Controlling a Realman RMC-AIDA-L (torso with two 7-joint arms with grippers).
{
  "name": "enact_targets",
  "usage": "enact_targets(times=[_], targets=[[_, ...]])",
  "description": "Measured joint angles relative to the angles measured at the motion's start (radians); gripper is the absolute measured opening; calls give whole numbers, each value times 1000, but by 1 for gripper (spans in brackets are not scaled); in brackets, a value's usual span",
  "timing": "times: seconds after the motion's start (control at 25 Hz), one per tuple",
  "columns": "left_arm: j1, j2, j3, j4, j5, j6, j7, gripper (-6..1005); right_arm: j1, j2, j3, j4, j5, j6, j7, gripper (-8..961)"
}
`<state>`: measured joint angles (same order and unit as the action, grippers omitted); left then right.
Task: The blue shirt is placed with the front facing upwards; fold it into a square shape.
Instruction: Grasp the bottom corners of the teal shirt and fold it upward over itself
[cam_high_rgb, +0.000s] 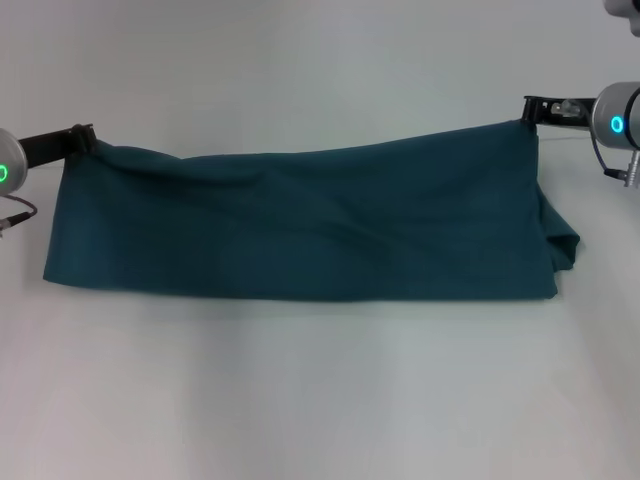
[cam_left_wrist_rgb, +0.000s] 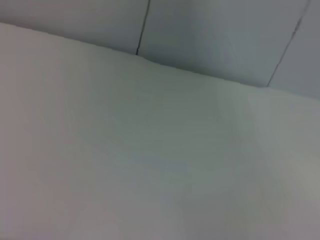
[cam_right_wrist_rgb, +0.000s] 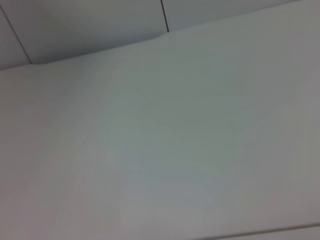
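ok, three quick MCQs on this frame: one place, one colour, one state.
1. Where does each gripper meet the blue shirt?
A. the two far corners
B. the near edge
C. the middle

2. Which colour is the upper side of the cloth?
A. plain dark teal
B. white
C. red stripes

3. How does the shirt lie?
A. spread out flat with both sleeves out
B. folded into a long band across the table
C. rolled into a ball

Key: 1 A, the left gripper and right gripper each sit at a far corner. 2 A, no print shows in the head view. 3 B, a wide strip lies on the white table, bunched at its right end.
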<state>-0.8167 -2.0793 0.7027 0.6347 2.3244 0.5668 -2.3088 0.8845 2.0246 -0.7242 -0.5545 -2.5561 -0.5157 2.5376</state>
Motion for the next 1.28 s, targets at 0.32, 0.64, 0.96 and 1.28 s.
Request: enact_targets(times=[0.32,0.64,0.96,1.28], targets=[[-22,5,5,-55,0,-40,-57,26,1,4,-21,28,-1,52,-5,9],[-31,5,4,-60,3,-55,-51,25,10,7,-37,38,-1,62,-5,41],[-32,9,-1,-64,3,-66,-59,35,2,2,-37,31,-2,51,-3,72],[-13,33,-12,-59,3,-62,-152,266,-2,-35,-32,25,1,16,5,145]])
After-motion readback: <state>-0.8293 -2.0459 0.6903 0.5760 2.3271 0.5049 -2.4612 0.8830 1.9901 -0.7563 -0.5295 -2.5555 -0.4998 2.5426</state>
